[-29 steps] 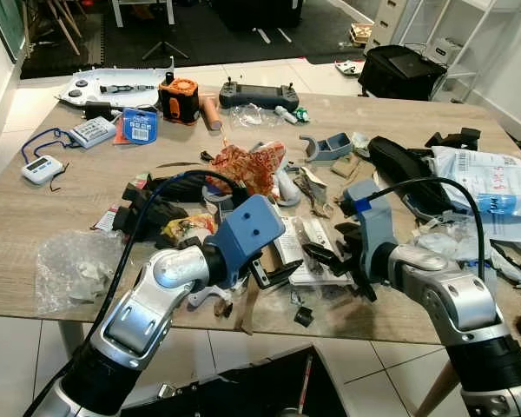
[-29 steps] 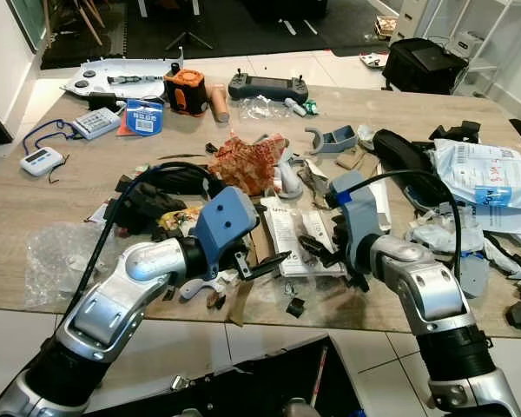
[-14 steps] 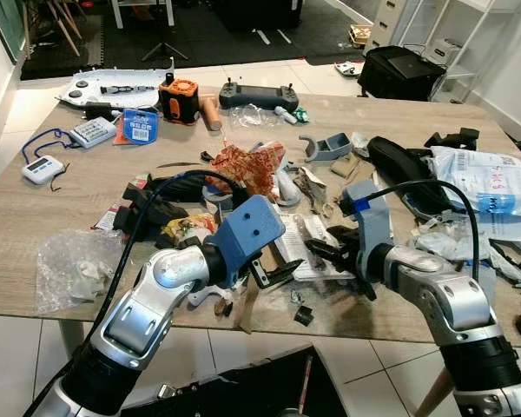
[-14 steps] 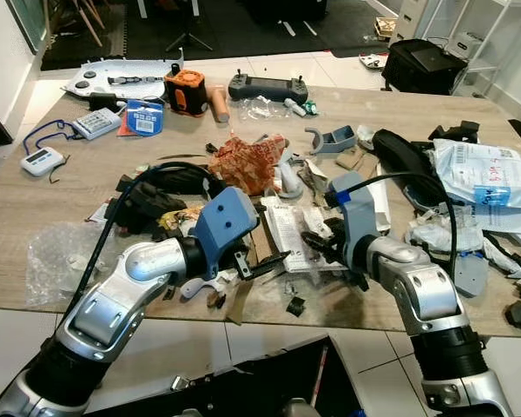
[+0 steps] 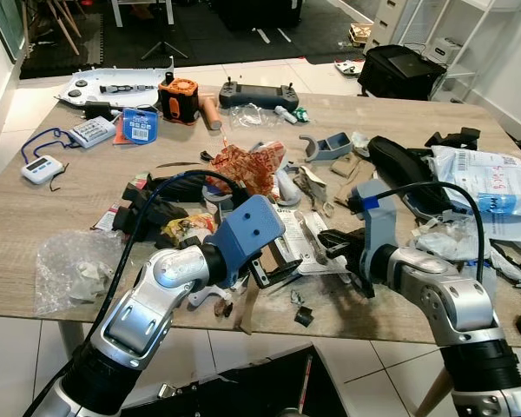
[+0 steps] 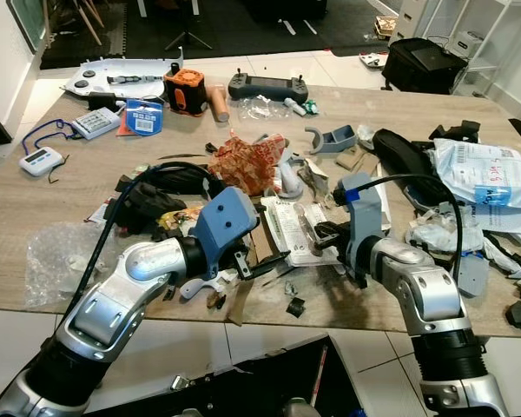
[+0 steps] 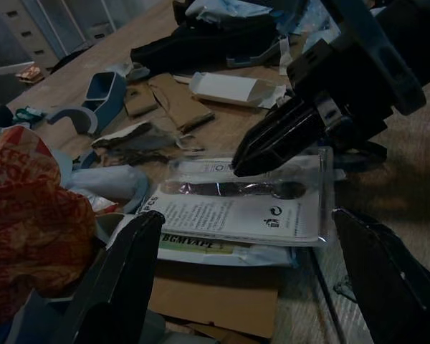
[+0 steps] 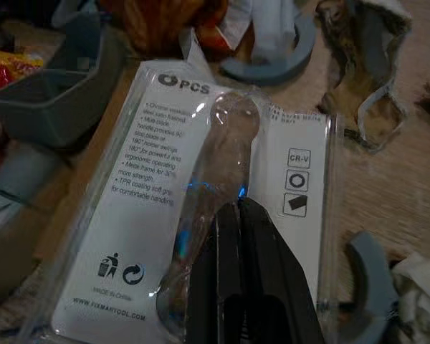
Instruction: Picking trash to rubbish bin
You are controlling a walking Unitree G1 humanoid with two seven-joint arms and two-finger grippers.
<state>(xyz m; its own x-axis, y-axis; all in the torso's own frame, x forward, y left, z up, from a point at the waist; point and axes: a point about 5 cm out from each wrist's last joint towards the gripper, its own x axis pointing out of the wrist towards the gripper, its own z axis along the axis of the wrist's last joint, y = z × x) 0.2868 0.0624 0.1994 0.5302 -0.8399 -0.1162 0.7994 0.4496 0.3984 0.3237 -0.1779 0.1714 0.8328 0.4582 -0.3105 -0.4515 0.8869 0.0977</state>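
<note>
My right gripper (image 8: 233,215) presses on blister pack (image 8: 201,215) on cluttered wood table (image 5: 35,208); left gripper (image 7: 251,272) open just beside it; tile floor beyond.

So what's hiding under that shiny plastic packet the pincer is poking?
Under the plastic packet lie a printed wrapper and brown cardboard; the rest beneath is covered. The right pincer touches it.

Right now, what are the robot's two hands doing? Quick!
Left gripper: open, holding nothing, fingers spread wide near the plastic package.
Right gripper: shut, fingertips pressed on the plastic package; whether it grips it cannot be told.
</note>
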